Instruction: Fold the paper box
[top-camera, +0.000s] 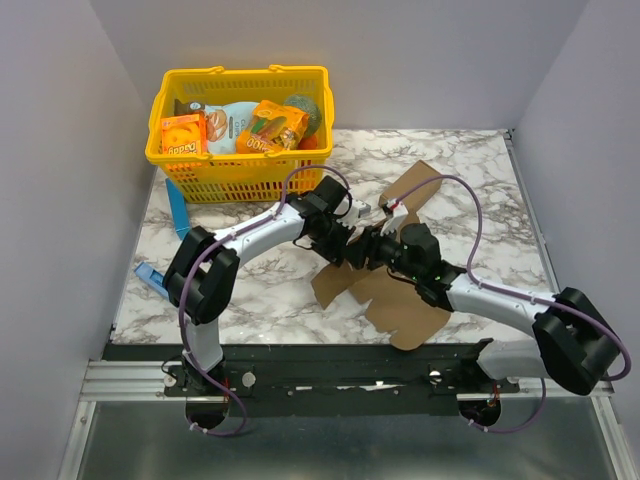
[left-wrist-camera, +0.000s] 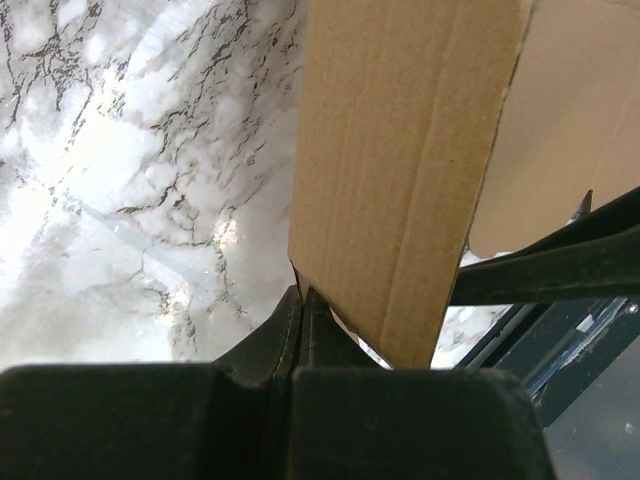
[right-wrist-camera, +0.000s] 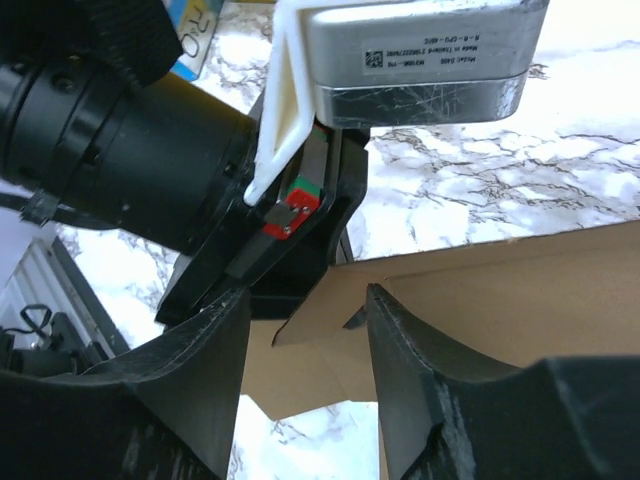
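The box (top-camera: 405, 318), a flat brown sheet, lies mid-table (top-camera: 480, 180) under both wrists. The left gripper (left-wrist-camera: 302, 296) is clenched on the edge of one flap. The right gripper (right-wrist-camera: 308, 296) is released, its fingers astride another flap's edge. Behind stands a yellow basket (top-camera: 230, 180).

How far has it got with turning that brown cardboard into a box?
Barely started. The flat brown die-cut cardboard sheet is spread out, with no walls formed into a box shape. In hand: the left claw is shut on one flap, and the right claw stands open around another edge of it. Left: practically every fold and the closing.
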